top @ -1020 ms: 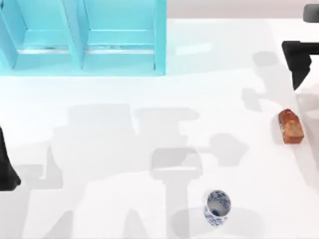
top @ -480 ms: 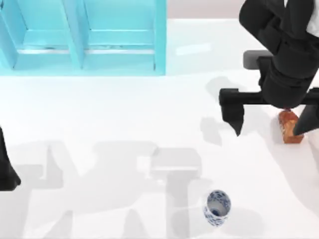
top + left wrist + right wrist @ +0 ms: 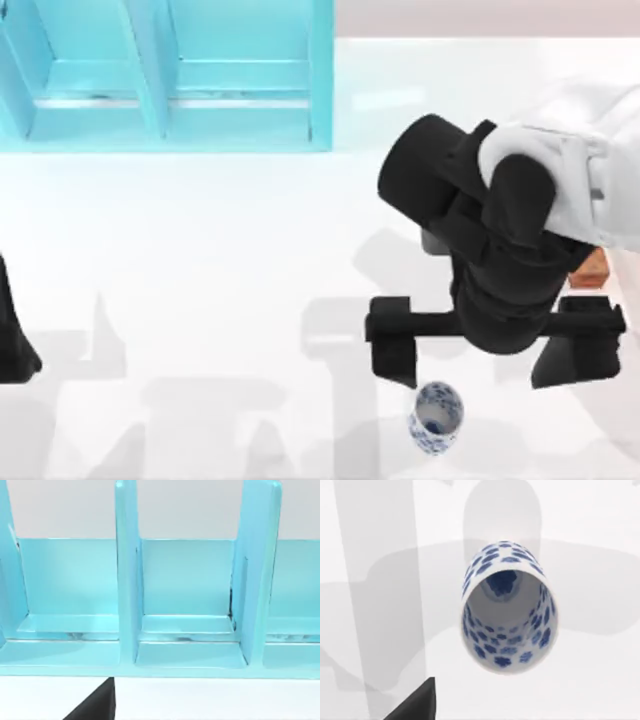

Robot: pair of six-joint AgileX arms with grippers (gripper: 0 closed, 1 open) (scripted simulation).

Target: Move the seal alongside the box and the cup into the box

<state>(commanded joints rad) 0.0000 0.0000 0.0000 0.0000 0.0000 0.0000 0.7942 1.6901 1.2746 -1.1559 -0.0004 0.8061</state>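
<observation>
My right gripper (image 3: 487,352) hangs above the table with its fingers spread wide and nothing between them. The blue-and-white cup (image 3: 436,416) stands upright just below and a little to the left of that gap, its mouth open to my right wrist camera (image 3: 507,607). The seal (image 3: 591,268) lies behind the gripper, mostly hidden by the arm. The turquoise box (image 3: 170,75) is well apart, up-left.

Risk, as I judge it: descending off-centre could let a finger clip the rim and topple or roll the cup.

My left arm (image 3: 14,335) sits parked at the left edge. I can read no writing anywhere.
</observation>
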